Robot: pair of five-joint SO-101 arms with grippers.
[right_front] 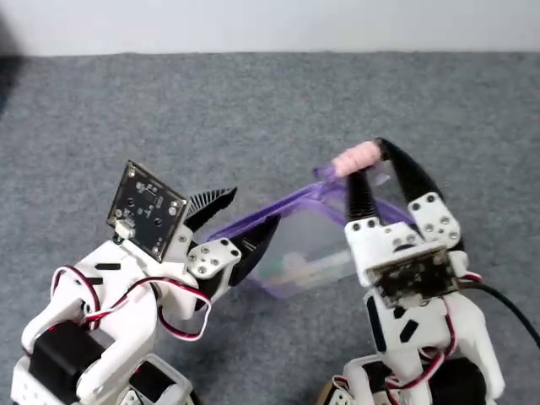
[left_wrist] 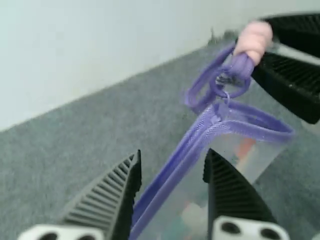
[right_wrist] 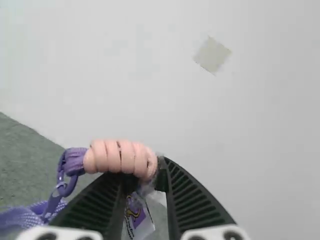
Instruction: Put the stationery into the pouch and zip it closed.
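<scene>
A clear pouch (right_front: 308,245) with a purple zip edge lies tilted between the two arms. Its zip (left_wrist: 200,135) looks drawn shut up to the slider. Blurred stationery (left_wrist: 245,148) shows through the plastic. My left gripper (right_front: 253,207) is open around the pouch's near end, one finger on each side of the zip edge (left_wrist: 173,155). At the pouch's far end my right gripper (right_front: 371,156) is shut on the pink zip pull (right_front: 357,157), which lies across its fingertips (right_wrist: 120,156). A purple loop (left_wrist: 227,85) joins the pull (left_wrist: 254,37) to the slider.
Grey carpet-like cloth (right_front: 253,110) covers the table. A pale wall (right_front: 270,25) runs along its far edge. The arms' white bodies (right_front: 110,337) take up the near edge.
</scene>
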